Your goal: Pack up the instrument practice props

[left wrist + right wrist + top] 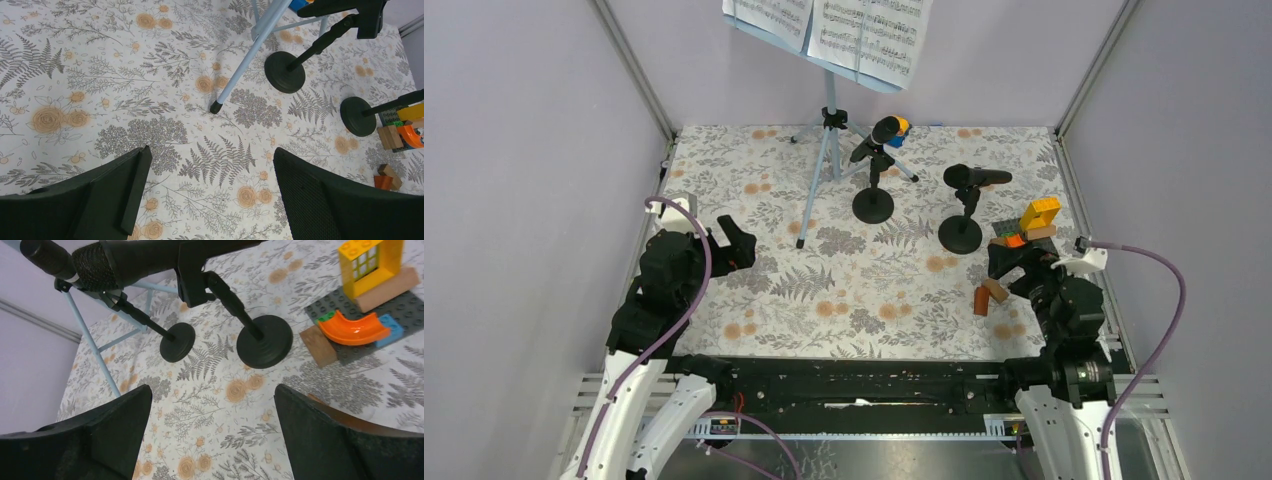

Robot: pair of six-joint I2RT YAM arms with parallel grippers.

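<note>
Black against the floral cloth (pixel 844 290): two microphones in round-based holders, upper centre of the overhead view. Nearer microphone (pixel 976 177) roughly level, long axis running left to right across that frame, clipped atop a holder (pixel 960 234) just up and left of the right gripper (pixel 1014 262). Other microphone (pixel 886 130) tilted, on a second holder (pixel 873 205) further left, right beside the blue-grey tripod (pixel 827 160). Above, at the top edge, a light-blue desk (pixel 884 86) carrying white pages (pixel 869 35). Nothing packed yet, by the look of it. Right gripper spread wide, pinching nothing; in its own view, nearer microphone across the top of the frame, holder base up and right of the gap. Left gripper (pixel 211 151) likewise spread and holding nothing, mid-left of the overhead view, well apart from both microphones, with only a tripod foot up-frame of its gap. Right arm clearly the closer one, then. Probably best taken across the body, fingers set crosswise to that left-to-right axis rather than along it. Worth minding: toy blocks (pixel 1036 218) crowded just right of the holder and near the right gripper, easily knocked on the way in.
</note>
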